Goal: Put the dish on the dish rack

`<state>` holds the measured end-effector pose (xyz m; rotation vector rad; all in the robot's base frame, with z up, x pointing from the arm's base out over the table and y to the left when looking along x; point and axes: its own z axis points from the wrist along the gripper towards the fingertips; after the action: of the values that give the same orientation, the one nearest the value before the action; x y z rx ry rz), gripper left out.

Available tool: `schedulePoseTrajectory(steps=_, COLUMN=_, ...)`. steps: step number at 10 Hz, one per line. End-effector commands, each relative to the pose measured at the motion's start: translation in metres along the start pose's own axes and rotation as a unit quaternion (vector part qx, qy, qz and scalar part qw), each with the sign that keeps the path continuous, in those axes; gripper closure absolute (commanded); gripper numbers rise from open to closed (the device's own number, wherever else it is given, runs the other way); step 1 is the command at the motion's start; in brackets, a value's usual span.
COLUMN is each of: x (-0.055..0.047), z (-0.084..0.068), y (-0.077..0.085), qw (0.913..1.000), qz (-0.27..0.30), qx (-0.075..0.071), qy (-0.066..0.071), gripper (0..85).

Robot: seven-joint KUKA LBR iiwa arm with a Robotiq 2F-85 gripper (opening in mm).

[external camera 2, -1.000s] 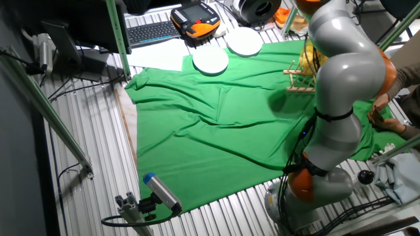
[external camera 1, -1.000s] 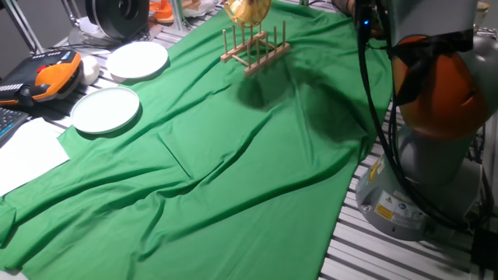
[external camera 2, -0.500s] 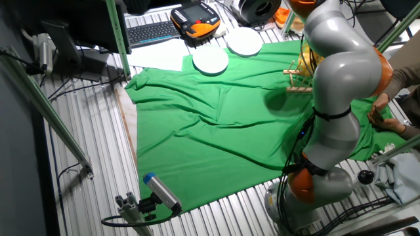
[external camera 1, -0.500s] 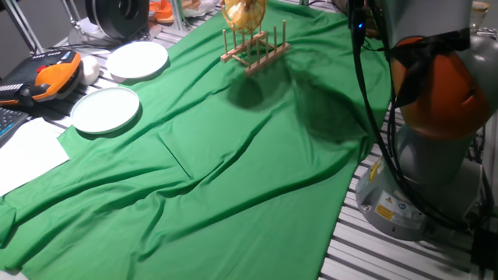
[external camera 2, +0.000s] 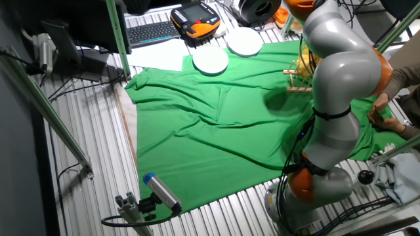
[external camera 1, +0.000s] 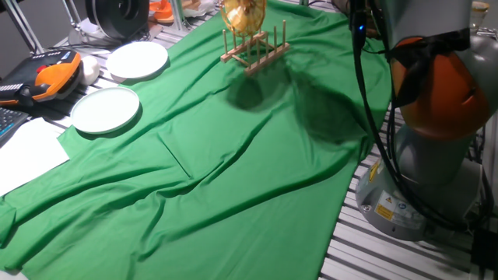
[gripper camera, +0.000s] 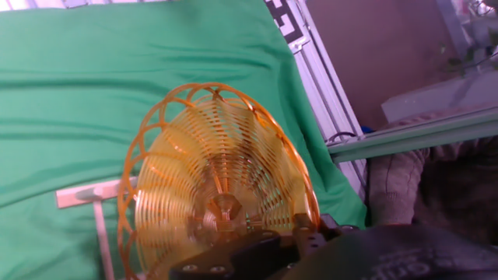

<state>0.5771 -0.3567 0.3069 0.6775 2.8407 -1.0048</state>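
The dish (external camera 1: 243, 15) is a translucent amber plastic bowl held on edge in the air, just above the dish rack (external camera 1: 255, 48), a small light wooden rack with upright pegs on the green cloth (external camera 1: 233, 155). In the hand view the dish (gripper camera: 218, 179) fills the middle, and my gripper (gripper camera: 249, 243) is shut on its lower rim. Part of the rack (gripper camera: 89, 198) shows below and left of the dish. In the other fixed view the dish (external camera 2: 306, 60) hangs over the rack (external camera 2: 297, 84), partly hidden by my arm.
Two white plates (external camera 1: 138, 59) (external camera 1: 105, 109) lie at the cloth's left edge. An orange teach pendant (external camera 1: 48, 78) and white paper (external camera 1: 27, 152) lie further left. My arm's base (external camera 1: 436, 117) stands right of the cloth. A person's hand (external camera 2: 387, 121) is at the right.
The dish in my gripper has shifted slightly left and down, closer over the rack. Nothing else has moved.
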Motion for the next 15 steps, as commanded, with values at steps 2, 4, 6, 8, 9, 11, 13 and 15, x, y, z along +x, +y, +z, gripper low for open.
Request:
schedulePoseTrajectory(steps=2, x=0.003, z=0.0, y=0.006, qw=1.0, qz=0.005, qx=0.0, qy=-0.001, gripper=85.0)
schedulePoseTrajectory(steps=4, x=0.005, z=0.006, y=0.01, qw=1.0, qz=0.006, qx=-0.003, qy=-0.004, gripper=85.0)
schedulePoseTrajectory(steps=6, x=0.007, z=0.009, y=0.011, qw=0.9999, qz=0.006, qx=0.001, qy=-0.008, gripper=85.0)
schedulePoseTrajectory(steps=8, x=0.008, z=0.011, y=0.013, qw=0.9998, qz=0.015, qx=-0.002, qy=-0.009, gripper=85.0)
schedulePoseTrajectory(steps=9, x=0.011, z=0.012, y=0.016, qw=0.9996, qz=0.023, qx=-0.003, qy=-0.014, gripper=85.0)
schedulePoseTrajectory(steps=11, x=0.016, z=0.014, y=0.025, qw=0.9992, qz=0.036, qx=-0.007, qy=-0.016, gripper=85.0)
schedulePoseTrajectory(steps=13, x=0.017, z=0.012, y=0.027, qw=0.9995, qz=0.027, qx=-0.003, qy=-0.013, gripper=85.0)
schedulePoseTrajectory(steps=15, x=0.018, z=0.005, y=0.03, qw=0.9996, qz=0.026, qx=0.004, qy=-0.008, gripper=85.0)
